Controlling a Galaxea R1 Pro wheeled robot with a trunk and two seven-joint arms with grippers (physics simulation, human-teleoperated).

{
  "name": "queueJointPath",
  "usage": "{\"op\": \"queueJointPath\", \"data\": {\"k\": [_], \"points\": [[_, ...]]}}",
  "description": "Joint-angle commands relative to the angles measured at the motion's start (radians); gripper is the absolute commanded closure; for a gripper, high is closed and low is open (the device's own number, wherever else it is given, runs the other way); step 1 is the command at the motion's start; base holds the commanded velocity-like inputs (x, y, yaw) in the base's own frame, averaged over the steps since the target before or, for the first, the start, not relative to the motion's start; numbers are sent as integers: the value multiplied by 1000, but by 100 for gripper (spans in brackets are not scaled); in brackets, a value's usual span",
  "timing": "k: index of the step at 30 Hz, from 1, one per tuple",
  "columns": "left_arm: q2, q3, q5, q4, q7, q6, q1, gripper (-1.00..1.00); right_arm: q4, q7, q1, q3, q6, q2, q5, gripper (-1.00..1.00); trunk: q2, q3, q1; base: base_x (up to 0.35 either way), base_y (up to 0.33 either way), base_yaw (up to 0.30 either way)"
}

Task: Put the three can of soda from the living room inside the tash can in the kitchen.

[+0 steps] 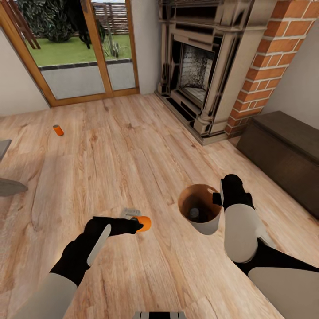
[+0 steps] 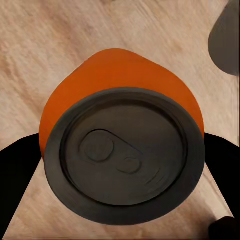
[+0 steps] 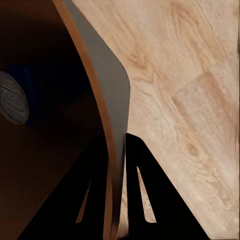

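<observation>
Orange soda can (image 1: 143, 223) sits clamped in the left gripper (image 1: 135, 224), held out level over the wood floor (image 1: 133, 146) in the near-left part of the living room. Left wrist view: the can's grey end with its pull tab (image 2: 125, 160) faces the camera, one black finger (image 2: 17, 170) on each side pressing the orange wall.

Copper-brown trash can (image 1: 208, 223) is just right of that held can and apart from it, its open mouth facing up toward the head camera. The right gripper (image 1: 217, 198) is closed on its far-right rim. Right wrist view: one finger (image 3: 92, 200) lies inside the bin wall (image 3: 112, 100) and the other outside, pinching it between them.

Inside the bin, a grey can end (image 1: 194, 213) shows against the dark bottom; the same disc appears in the right wrist view (image 3: 12, 105).

Second loose orange can (image 1: 58, 130) lies on the floor at far left, well apart from both arms, near the wood-framed glass doors (image 1: 88, 48). Brick fireplace (image 1: 208, 66) stands at far right, a dark cabinet (image 1: 283, 150) on the right.
</observation>
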Motion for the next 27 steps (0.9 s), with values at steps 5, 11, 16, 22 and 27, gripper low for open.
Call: {"op": "queueJointPath", "data": {"k": [5,11,16,22,27], "points": [[8,0,3,-102,-9,59,37,100,-26,5,44,43,0,0,-33,100,35,16,-20,0,0,0],[9,1,5,-175,-13,103,64,100,-23,5,77,54,-40,0,-35,100,77,35,-43,0,0,0],[10,1,5,-218,-28,116,75,100,-20,8,103,56,-71,0,-37,100,112,50,-62,0,0,0],[10,1,6,-242,-45,127,86,100,27,0,118,102,-123,0,-38,100,154,69,-85,0,0,0],[10,1,6,-284,-64,161,92,100,33,2,119,193,-108,0,-55,100,189,85,-104,0,0,0]]}}
